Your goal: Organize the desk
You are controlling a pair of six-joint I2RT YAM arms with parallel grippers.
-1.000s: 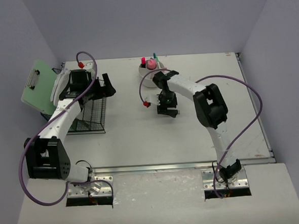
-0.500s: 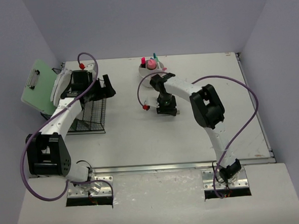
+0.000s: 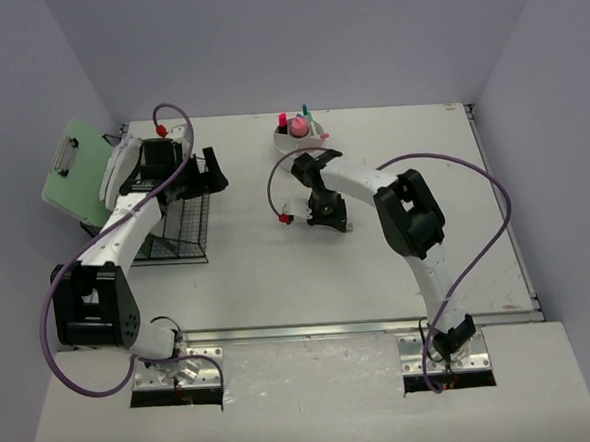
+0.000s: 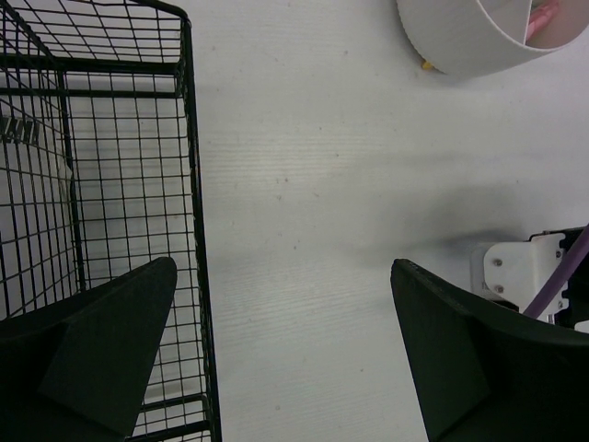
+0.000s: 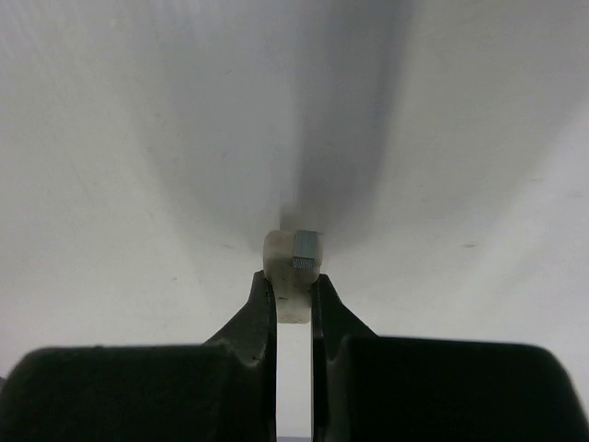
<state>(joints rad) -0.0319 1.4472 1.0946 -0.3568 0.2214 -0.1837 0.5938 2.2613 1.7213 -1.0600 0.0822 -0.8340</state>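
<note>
The off-white desk [image 3: 279, 282] fills the top view. Near its back middle, my right gripper [image 3: 327, 217] points down at the surface. In the right wrist view that gripper [image 5: 294, 281] is shut on a small white eraser [image 5: 287, 258] with a grey-blue sleeve, and the eraser's end sticks out past the fingertips just above the desk. My left gripper [image 3: 212, 171] hangs wide open over the right edge of a black wire basket [image 3: 180, 228]. In the left wrist view nothing lies between its fingers [image 4: 110, 341], only the basket's rim [image 4: 191, 184] and bare desk [image 4: 304, 184].
A white holder [image 3: 300, 133] with pink and teal pens stands at the back, just behind the right gripper; its rim [image 4: 469, 37] shows in the left wrist view. A green clipboard [image 3: 76, 169] leans at the far left by the basket. Lavender walls close in three sides.
My right gripper's jaws went from open to shut on the eraser, and the arm shifted slightly left and down. The left arm barely moved.
</note>
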